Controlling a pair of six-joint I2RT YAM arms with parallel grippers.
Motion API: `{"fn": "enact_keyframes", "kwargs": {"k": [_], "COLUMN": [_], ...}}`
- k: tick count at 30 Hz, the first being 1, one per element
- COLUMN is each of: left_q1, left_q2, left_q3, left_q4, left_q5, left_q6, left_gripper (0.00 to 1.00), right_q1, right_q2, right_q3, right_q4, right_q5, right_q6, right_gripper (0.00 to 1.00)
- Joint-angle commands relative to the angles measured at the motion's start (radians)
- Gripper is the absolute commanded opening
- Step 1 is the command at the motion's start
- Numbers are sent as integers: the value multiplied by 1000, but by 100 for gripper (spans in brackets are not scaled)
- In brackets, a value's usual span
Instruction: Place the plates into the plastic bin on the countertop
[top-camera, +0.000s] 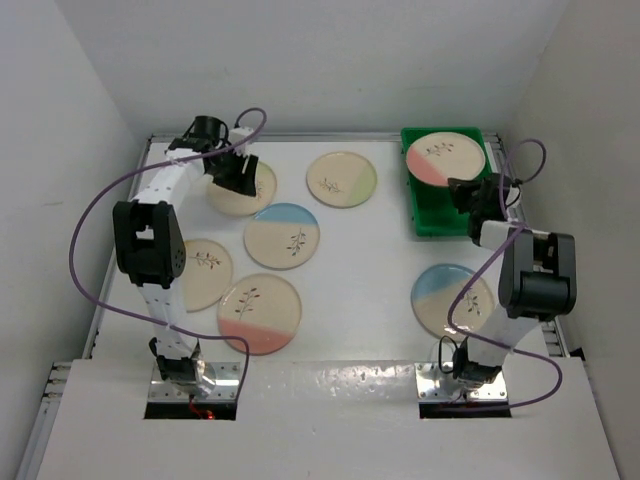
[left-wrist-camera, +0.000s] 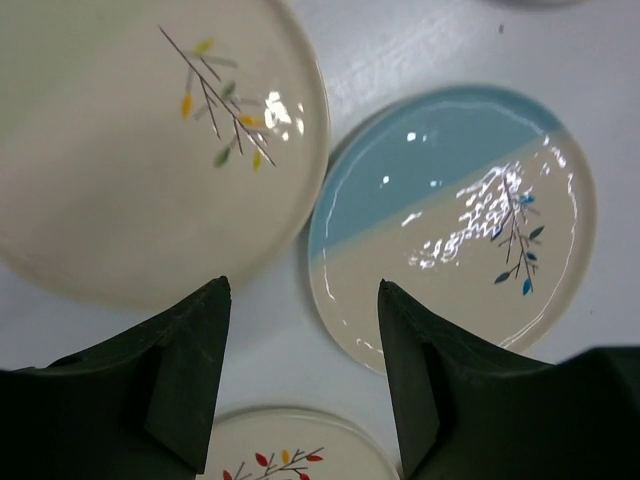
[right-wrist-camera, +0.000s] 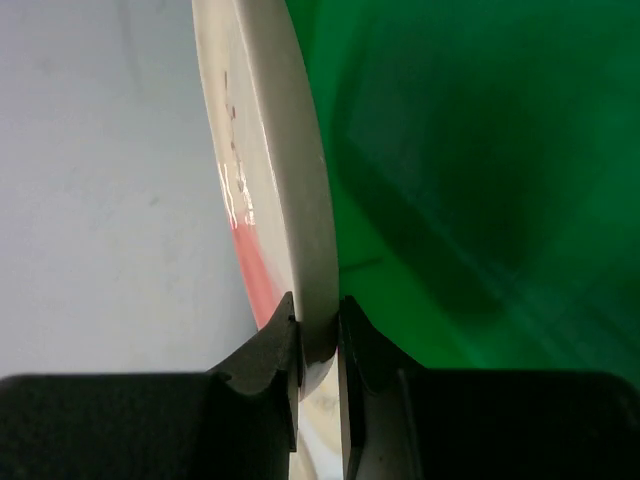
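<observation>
We identify the left arm (top-camera: 150, 235) and right arm (top-camera: 535, 275): white links, black joint housings, a purple cable (top-camera: 73, 250) looped along each, black wedge-shaped fingers (left-wrist-camera: 185, 370).

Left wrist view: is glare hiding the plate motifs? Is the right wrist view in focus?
Left wrist: bright glare spots on the blue plate and the cream plate, sprigs readable. Right wrist: pink plate edge fairly sharp, green bin behind it blurred and shadowed.

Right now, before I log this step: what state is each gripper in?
Left gripper: open, holding nothing.
Right gripper: closed on the rim of the pink plate, over the green bin.
</observation>
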Motion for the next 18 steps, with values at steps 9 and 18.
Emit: {"fn": "enact_keyframes", "kwargs": {"k": [9, 18], "left_q1": [39, 39], "left_q2": [-2, 30], "left_q3": [-129, -183], "left_q4": [-7, -7], "left_q5": [-55, -55], "left_q6": [19, 9], "left_gripper": [64, 65], "right_q1": [-7, -2], "right_q2": [142, 121], "right_q3": [98, 280], "right_q4": [210, -394], "right_q5": [142, 117], "right_q6": [63, -167], "right_gripper": [0, 78]}}
